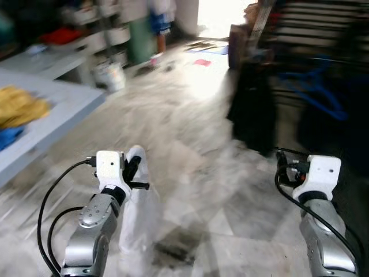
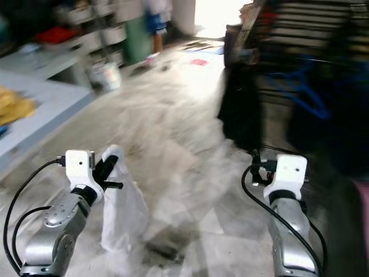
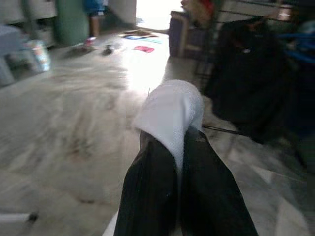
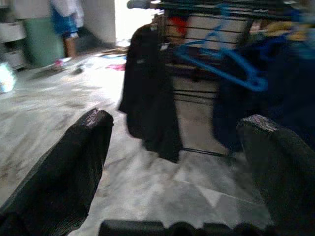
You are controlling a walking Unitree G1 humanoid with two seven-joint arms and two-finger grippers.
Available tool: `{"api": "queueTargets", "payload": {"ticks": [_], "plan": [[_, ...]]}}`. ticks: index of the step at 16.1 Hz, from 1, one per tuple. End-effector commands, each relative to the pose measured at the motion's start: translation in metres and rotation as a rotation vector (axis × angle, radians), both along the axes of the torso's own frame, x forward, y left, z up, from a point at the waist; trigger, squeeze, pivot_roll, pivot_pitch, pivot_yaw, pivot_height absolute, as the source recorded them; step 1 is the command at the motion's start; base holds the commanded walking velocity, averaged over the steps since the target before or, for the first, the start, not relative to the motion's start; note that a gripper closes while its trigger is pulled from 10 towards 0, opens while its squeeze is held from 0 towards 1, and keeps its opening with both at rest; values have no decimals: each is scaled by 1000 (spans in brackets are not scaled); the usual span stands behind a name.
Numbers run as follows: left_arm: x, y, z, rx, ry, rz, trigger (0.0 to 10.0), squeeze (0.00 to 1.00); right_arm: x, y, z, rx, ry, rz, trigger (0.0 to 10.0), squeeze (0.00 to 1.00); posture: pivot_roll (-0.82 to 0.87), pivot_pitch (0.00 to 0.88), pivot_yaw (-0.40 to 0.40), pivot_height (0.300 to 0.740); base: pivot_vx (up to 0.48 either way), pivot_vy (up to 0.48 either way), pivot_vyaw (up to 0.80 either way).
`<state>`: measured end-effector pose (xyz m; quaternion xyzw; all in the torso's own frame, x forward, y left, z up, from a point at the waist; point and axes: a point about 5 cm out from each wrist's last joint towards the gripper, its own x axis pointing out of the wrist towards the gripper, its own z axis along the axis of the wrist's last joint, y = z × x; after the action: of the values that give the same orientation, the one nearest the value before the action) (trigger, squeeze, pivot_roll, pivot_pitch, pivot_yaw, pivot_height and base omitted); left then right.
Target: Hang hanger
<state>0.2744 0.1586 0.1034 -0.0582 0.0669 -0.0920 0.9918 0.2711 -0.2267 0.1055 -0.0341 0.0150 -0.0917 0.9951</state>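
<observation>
My left gripper (image 1: 134,167) is shut on a white cloth (image 1: 138,213) that hangs limp from it above the marble floor; in the left wrist view the cloth (image 3: 172,113) bulges out between the two black fingers (image 3: 152,196). My right gripper (image 4: 177,123) is open with nothing between its fingers (image 4: 74,162), held low at the right (image 1: 282,167). Ahead on the right stands a dark clothes rack (image 4: 197,5) with a black garment (image 4: 147,108) and blue hangers (image 4: 221,64) hanging on it. The eye views are blurred.
A grey table (image 1: 57,109) at the left carries a yellow cloth (image 1: 20,107) and a blue one (image 1: 8,137). A white bucket (image 1: 112,75) and shelves stand behind it. A person (image 1: 158,17) stands far back. Open marble floor (image 1: 190,115) lies ahead.
</observation>
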Motion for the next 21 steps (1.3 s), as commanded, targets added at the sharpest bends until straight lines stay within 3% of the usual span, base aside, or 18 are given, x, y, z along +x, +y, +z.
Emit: {"api": "queueTargets", "payload": {"ticks": [1,15,17,21], "plan": [[2,9,5,23,-23,23,10000,0,3,7,2,7,-10,22,10000,0,-10,20,30,740,0,379,-800],[5,4,5,24,-22,21,10000,0,7,11,4,12,-14,28,10000,0,-15,28,32,740,0,448,-764],[3,4,5,41,-40,34,10000,0,7,12,2,7,-3,43,10000,0,-13,27,27,740,0,0,0],[-5,3,1,29,-43,99,10000,0,15,26,-1,-2,29,146,10000,0,28,16,-62,740,0,0,0]]}}
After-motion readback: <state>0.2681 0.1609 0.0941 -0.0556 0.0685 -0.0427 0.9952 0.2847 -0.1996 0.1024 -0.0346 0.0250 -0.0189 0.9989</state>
